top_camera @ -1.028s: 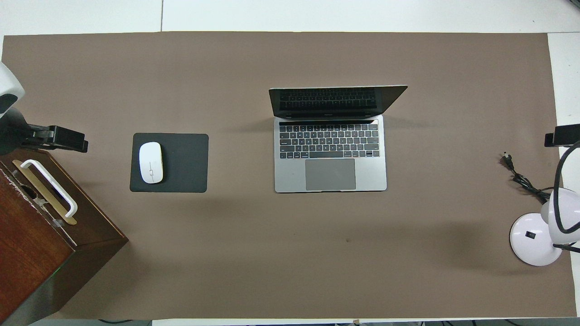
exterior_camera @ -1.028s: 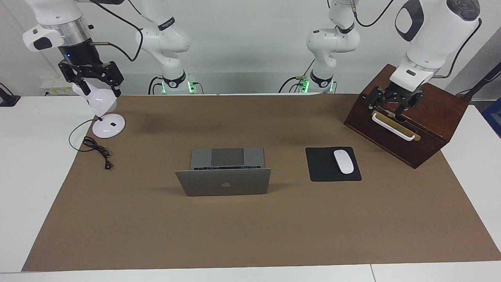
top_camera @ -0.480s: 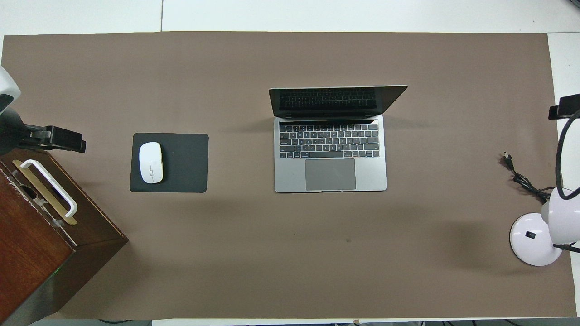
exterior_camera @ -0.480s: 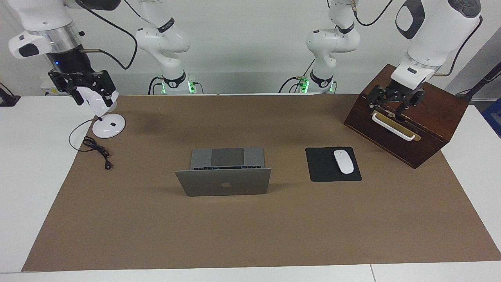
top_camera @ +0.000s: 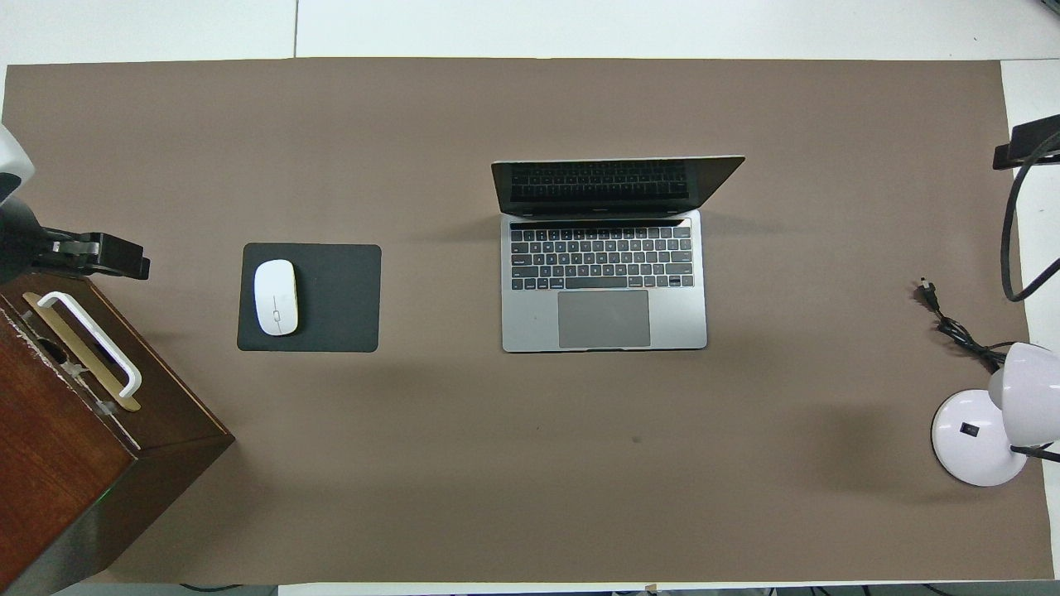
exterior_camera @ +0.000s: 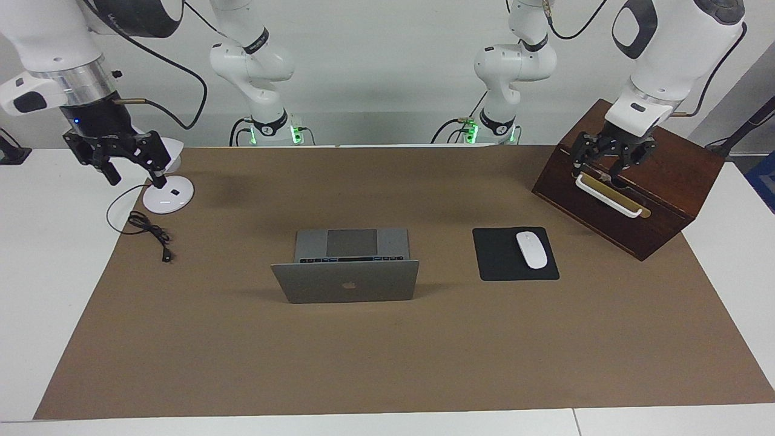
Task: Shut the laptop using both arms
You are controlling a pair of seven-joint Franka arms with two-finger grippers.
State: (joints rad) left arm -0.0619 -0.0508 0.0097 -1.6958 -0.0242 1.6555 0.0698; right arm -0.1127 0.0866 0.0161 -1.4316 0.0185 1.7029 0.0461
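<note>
In the facing view the laptop (exterior_camera: 345,266) stands open mid-table; the right gripper (exterior_camera: 128,163), fingers spread and empty, hangs over the lamp (exterior_camera: 168,192), and the left gripper (exterior_camera: 613,162), spread too, over the wooden box (exterior_camera: 629,181). Both are well apart from the lid. From overhead, the mouse (top_camera: 276,296) on its pad (top_camera: 331,298) lies beside the laptop; uneven pushes could skid it there.

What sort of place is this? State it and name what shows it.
Most likely a robotics lab staged as an office desk: two white arms, the left gripper over a wooden box and the right gripper by a desk lamp, around an open laptop and a mouse on its pad.
</note>
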